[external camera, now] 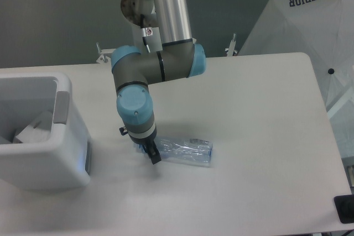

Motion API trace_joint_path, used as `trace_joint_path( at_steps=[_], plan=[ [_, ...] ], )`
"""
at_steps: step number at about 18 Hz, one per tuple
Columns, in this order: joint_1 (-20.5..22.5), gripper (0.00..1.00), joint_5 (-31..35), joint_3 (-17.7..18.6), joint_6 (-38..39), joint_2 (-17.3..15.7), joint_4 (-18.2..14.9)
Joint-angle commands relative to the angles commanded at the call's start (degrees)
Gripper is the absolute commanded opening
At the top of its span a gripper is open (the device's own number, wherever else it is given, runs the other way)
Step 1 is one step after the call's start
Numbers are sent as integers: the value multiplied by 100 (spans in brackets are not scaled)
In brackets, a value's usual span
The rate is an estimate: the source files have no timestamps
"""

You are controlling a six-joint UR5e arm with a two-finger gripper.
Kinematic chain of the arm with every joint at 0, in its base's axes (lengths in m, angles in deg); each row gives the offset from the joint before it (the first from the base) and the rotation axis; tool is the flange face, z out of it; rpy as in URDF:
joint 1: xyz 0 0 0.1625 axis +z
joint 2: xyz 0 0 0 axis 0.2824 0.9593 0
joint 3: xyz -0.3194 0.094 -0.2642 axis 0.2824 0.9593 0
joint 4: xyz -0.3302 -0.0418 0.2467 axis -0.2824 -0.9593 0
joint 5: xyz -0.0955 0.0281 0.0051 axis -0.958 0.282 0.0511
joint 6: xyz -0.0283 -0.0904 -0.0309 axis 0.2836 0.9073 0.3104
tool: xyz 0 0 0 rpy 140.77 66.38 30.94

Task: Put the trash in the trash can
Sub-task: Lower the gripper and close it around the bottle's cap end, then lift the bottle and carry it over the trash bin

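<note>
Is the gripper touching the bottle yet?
Cannot tell. The camera shows the gripper overlapping the bottle's cap end, but no contact or gap shows plainly.

Only one word can be read from here: "SUPERIOR", in dark capital letters, printed on the white umbrella (310,31) that stands off the far right corner of the table (260,114). The letters run slantwise, climbing toward the upper right across one of the umbrella's panels. The crushed bottle (185,151) lying on the table carries no print clear enough to make out, and the trash can (55,153) shows no lettering.
</note>
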Motion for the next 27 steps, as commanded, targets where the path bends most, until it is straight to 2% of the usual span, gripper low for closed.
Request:
trace_joint_path(
  at_steps=[2,6,10,14,15,19,22,25,27],
  plan=[
    [-35,97,307,-237,44,184,-9],
    [-35,92,352,-414,44,273,9],
    [-35,73,361,-528,149,282,9],
    [-35,46,361,-589,501,291,9],
    [-35,44,361,-607,510,299,0],
    [-9,44,361,-747,510,282,0],
    [105,44,300,-975,510,133,0],
    [237,44,230,-1362,798,-43,0],
    [290,44,-50,-1660,1115,-78,9]
  ],
)
